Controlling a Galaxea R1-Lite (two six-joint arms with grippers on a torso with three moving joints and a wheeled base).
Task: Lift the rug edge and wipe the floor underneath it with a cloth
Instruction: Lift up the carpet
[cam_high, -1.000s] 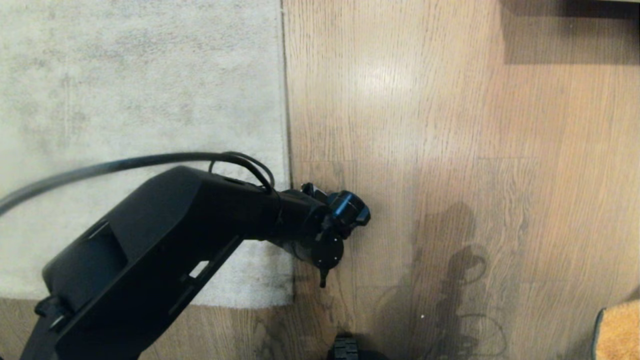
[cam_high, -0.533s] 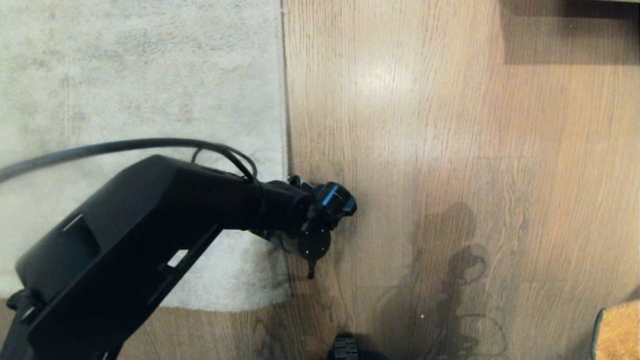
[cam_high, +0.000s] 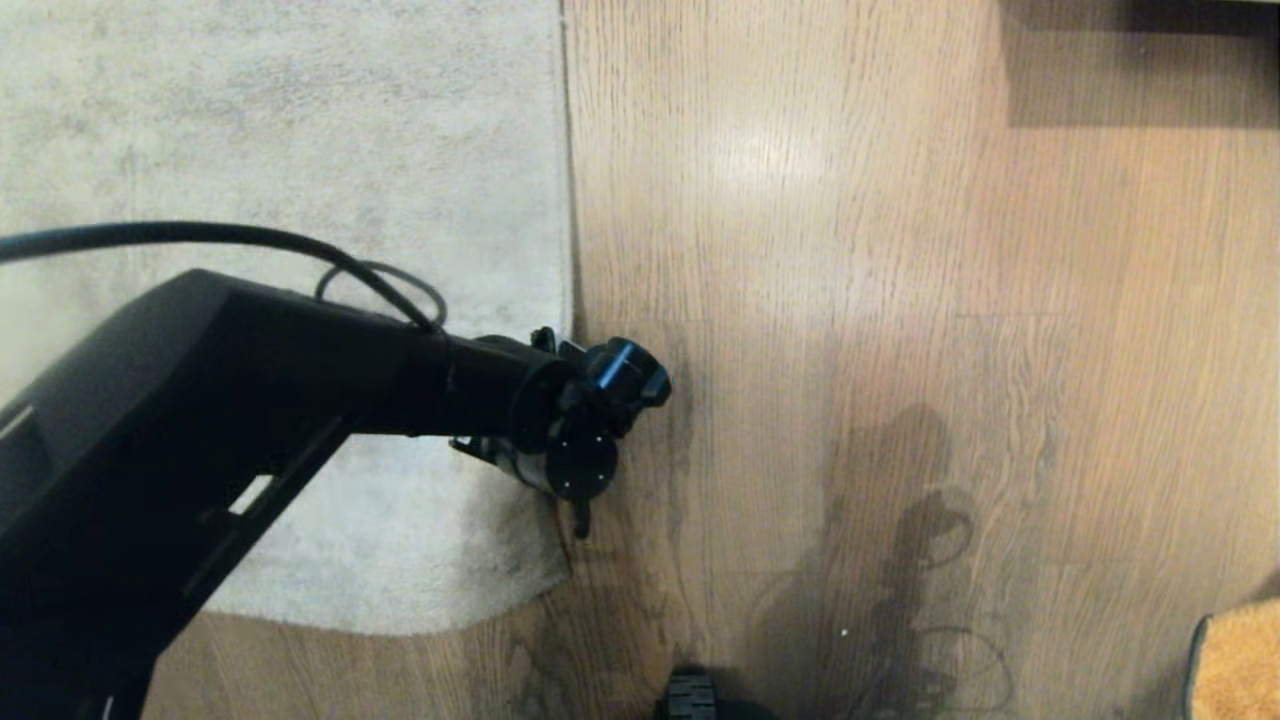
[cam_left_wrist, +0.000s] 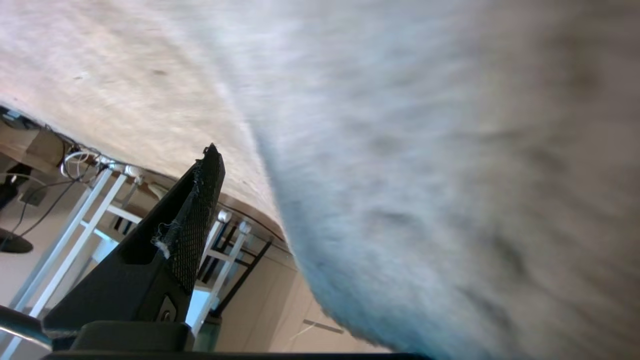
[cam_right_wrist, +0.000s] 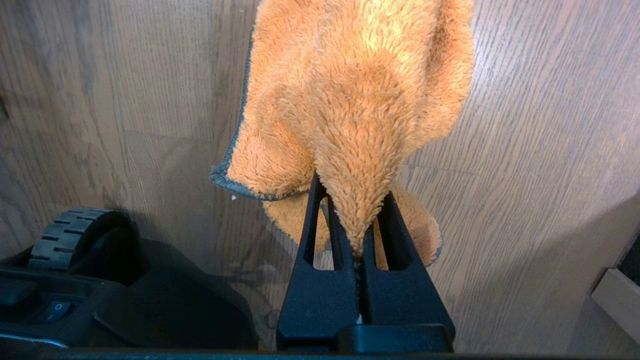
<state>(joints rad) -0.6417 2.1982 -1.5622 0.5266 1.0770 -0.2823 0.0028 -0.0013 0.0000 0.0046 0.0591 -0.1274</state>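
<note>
Left gripper (cam_high: 572, 505) low at the rug edge (cam_high: 568, 250), right where the pile meets the floor (cam_high: 900, 250), fingers spread wide and clamped on nothing. In the left wrist view, one dark mesh-padded finger (cam_left_wrist: 195, 210) just beside the blurred grey pile; no telling whether the other finger sits under the rug or behind it.

Drawn back over the rug within the last second, away from the bare planks and further from the robot's base. With that, a change in the near corner (cam_high: 520, 590): square a second ago, now rounded and pulled in, with more wood showing in front of it. Reads as the start of the lift, the border dragged or hooked rather than pinched, and the planks underneath not yet properly uncovered.

Right gripper (cam_right_wrist: 350, 200) parked low at the robot's right, squeezed tight on a fold of the cloth (cam_right_wrist: 360, 90). Orange pile bunched above the fingers, grey trim drooping to one side, hanging just over the floor beside the wheel (cam_right_wrist: 70, 230) of the base. Only a corner of it in the head view, well apart from the rug.

No wiping possible yet, by this look.

No bin, tray or other container anywhere in view.
</note>
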